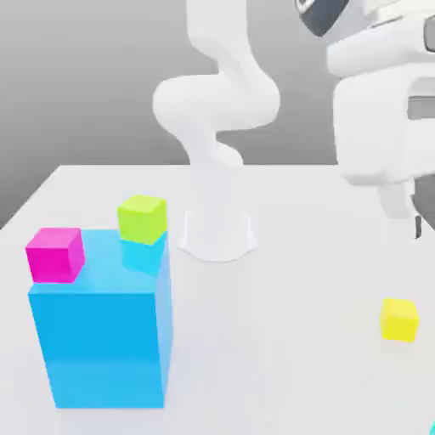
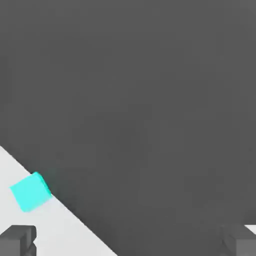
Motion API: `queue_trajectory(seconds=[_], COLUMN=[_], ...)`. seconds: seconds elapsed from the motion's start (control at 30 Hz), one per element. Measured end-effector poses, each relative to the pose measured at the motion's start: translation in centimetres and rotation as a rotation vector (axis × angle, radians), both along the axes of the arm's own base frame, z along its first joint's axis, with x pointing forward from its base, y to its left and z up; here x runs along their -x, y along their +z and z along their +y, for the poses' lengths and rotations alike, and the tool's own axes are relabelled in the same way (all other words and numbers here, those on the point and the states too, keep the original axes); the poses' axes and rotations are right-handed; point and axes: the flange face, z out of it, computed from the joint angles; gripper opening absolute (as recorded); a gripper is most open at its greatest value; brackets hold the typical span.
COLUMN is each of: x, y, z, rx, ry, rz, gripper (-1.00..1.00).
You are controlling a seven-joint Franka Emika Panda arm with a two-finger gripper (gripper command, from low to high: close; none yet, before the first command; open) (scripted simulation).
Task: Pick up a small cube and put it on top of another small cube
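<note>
**Ana:** Containers first; I see none, only blocks; the large sky-blue block (image 1: 102,327) stands near the exterior view's left, and it bears things on its top: a magenta cube (image 1: 56,253) at its left corner and a lime-green cube (image 1: 142,218) at its far edge.

**Ben:** Agreed; and the small cyan cube (image 2: 30,191)?

**Ana:** In the hand view it lies flat on the white table (image 2: 60,235), just beside the table's edge, with dark grey floor (image 2: 150,100) beyond that edge; it touches nothing else.

**Ben:** And the gripper (image 2: 132,242)?

**Ana:** Spread wide; its two dark fingers (image 2: 17,240) sit well apart in the hand view with nothing between them; the cyan cube is apart from both; in the exterior view the white hand (image 1: 382,119) hangs high at the right, above the table.

**Ben:** Open room?

**Ana:** Plenty; the small yellow cube (image 1: 398,319) sits alone toward the exterior view's right, well apart from the blue block, with bare white surface between them; the arm's round base (image 1: 217,234) stands on the table behind, near the blue block's far right corner.

**Ben:** Surroundings?

**Ana:** Plain white tabletop, smooth and unmarked; flat grey backdrop (image 1: 85,76) behind the arm.
</note>
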Motion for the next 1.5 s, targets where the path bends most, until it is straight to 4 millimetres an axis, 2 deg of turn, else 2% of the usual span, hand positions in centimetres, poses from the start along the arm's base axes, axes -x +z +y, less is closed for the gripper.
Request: queue_trajectory(seconds=[0.2, 0.4, 0.53, 0.57, 0.73, 0.77, 0.83, 0.93, 1.07, 1.2, 1.3, 1.37, 1.5], x=[-0.7, 1.0, 1.4, 1.4, 1.5, 1.5, 1.4, 1.4, 0.6, 0.8, 1.7, 2.4, 5.1], y=[-10.2, -21.0, -27.7, -28.8, -28.8, -29.4, -27.7, -23.3, -18.1, -13.4, -10.2, -8.3, -4.8], z=[4.8, 9.5, 10.2, 10.3, 10.2, 10.2, 10.3, 9.9, 4.5, -1.6, -6.1, -9.8, -15.3], rx=[0.079, 0.154, 0.165, 0.166, 0.165, 0.166, 0.166, 0.163, 0.124, 0.082, 0.051, 0.028, -0.011], ry=[0.198, 0.411, 0.446, 0.448, 0.448, 0.448, 0.449, 0.434, 0.208, -0.044, -0.234, -0.376, -0.63], rz=[0.108, 0.214, 0.232, 0.233, 0.234, 0.235, 0.235, 0.236, 0.255, 0.274, 0.285, 0.292, 0.302], gripper=[0.0, 0.0, 0.0, -1.0, -1.0, -1.0, -1.0, -1.0, -1.0, -1.0, -1.0, -1.0, -1.0])
